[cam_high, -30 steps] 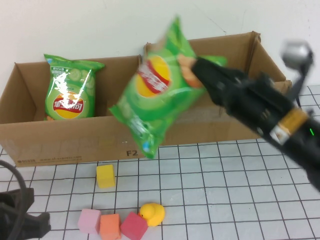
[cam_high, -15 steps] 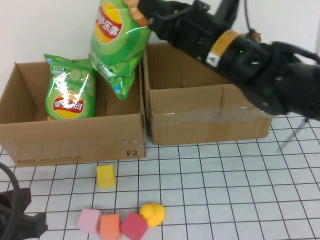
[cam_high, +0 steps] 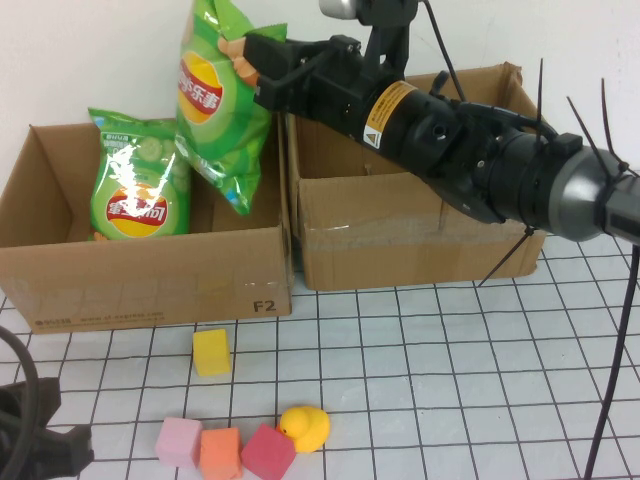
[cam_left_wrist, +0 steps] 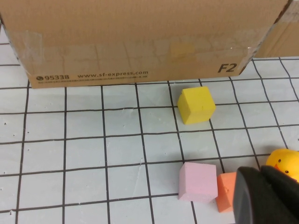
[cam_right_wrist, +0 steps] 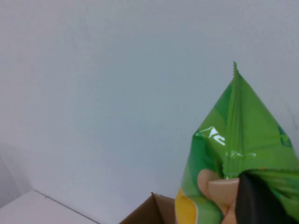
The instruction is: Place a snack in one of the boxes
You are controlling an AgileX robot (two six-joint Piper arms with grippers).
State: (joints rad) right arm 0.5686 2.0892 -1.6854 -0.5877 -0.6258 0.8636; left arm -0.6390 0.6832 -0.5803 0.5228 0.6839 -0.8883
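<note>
White wall behind outstretched right gripper (cam_high: pixel 262 72), apparently clamping chip bag (cam_high: pixel 220 100).
</note>
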